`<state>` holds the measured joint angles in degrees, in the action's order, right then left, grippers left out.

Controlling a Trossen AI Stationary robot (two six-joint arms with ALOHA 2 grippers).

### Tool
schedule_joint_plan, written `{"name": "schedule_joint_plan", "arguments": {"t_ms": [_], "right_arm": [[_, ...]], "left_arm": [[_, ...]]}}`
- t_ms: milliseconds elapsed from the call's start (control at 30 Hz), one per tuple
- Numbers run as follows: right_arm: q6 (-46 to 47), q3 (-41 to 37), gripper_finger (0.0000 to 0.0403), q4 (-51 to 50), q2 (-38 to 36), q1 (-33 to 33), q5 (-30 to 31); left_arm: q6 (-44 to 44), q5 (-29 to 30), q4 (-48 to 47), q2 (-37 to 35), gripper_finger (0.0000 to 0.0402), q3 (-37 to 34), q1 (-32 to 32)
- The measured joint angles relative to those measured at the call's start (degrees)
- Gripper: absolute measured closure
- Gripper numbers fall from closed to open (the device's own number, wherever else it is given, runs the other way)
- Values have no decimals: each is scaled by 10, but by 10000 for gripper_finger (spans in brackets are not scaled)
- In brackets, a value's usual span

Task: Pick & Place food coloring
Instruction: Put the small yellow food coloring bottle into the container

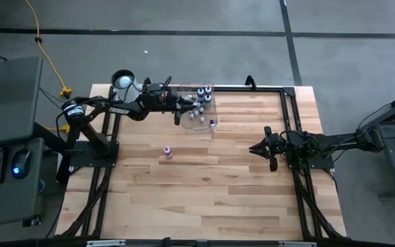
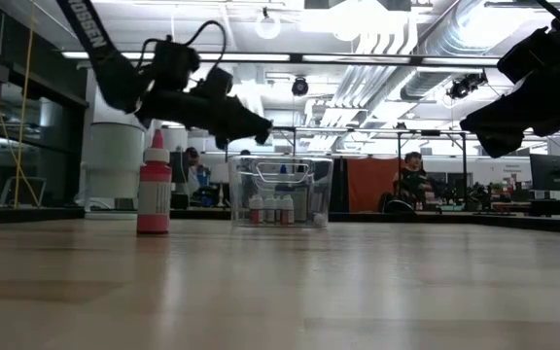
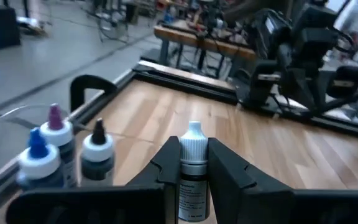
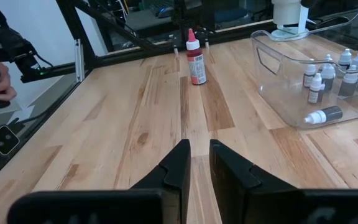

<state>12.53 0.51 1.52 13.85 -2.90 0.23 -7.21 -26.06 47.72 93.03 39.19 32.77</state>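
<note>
At the upper left of the high view, a white cylinder (image 1: pixel 123 81) stands at the far left corner of the wooden desk (image 1: pixel 204 199). Just to its right, the left arm reaches across the top of the frame, and the left claw (image 1: pixel 177 108) hangs over the left edge of the clear plastic bin (image 1: pixel 210 127). In the left wrist view this claw (image 3: pixel 193 163) is clenched on a small food coloring bottle with a white cap (image 3: pixel 192 171), which stands upright between the two dark fingers. Beside it in that view stand three more bottles, with a blue cap (image 3: pixel 38 157), a purple cap (image 3: pixel 57 127) and a black cap (image 3: pixel 98 146).

Below the bin, near the middle left of the high view, one pink-red bottle (image 1: pixel 167 151) stands alone and upright on the desk, well apart from both claws. In the low view it appears at the left (image 2: pixel 154 190), with the bin (image 2: pixel 280 191) to its right.

Inside the bin, several small bottles (image 1: pixel 201 104) stand together, and in the right wrist view one bottle lies on its side (image 4: pixel 322 115) near the bin wall.

At the right middle of the high view, the right claw (image 1: pixel 256 148) waits above bare desk. Its fingers (image 4: pixel 177 163) are nearly together and they grasp nothing.
</note>
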Motion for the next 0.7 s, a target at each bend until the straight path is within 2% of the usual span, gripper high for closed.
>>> {"name": "schedule_joint_plan", "arguments": {"t_ms": [167, 433, 700], "right_arm": [[0, 0, 350, 0, 0, 0, 0], [0, 0, 351, 0, 0, 0, 0], [0, 0, 349, 0, 0, 0, 0]], "left_arm": [[-1, 28, 69, 0, 360, -39, -1], [0, 86, 96, 0, 360, -66, -2], [-24, 86, 174, 27, 360, -92, -2]]}}
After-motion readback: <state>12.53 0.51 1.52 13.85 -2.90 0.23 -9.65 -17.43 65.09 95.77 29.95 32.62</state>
